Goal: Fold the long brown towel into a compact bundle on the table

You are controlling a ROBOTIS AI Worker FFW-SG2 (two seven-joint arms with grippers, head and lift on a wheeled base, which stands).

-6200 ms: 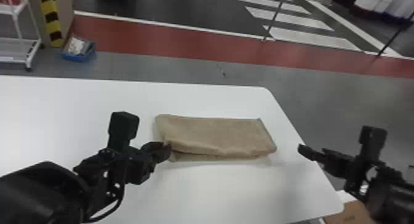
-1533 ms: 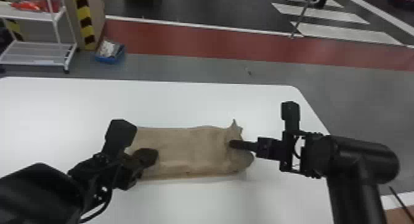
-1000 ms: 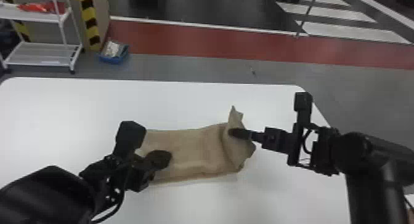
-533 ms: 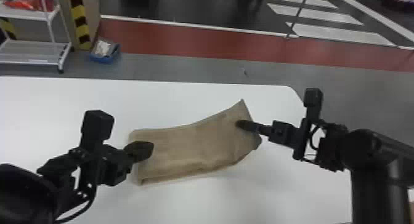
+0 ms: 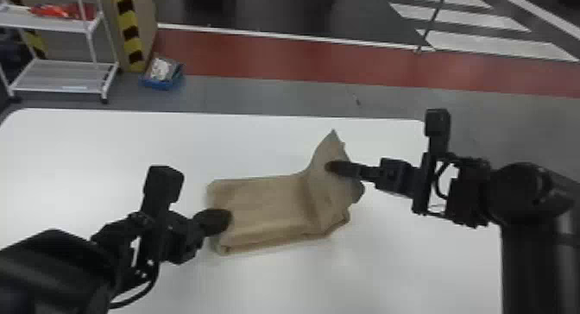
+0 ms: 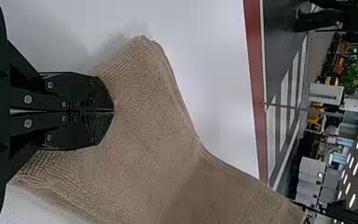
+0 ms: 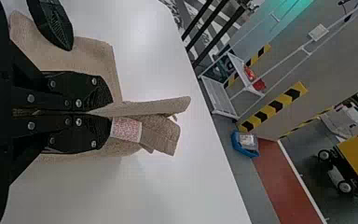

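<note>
Right hand (image 5: 334,166) pinches the raised end of the brown towel (image 5: 263,205) on the worktop (image 5: 388,270). Left hand (image 5: 222,221), fingers together, is at the other end. Folding now; next, lay the raised end over flat.

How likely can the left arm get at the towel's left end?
Very likely yes: the left gripper sits right at that end of the towel with nothing between, and the right gripper grips the raised opposite end.
</note>
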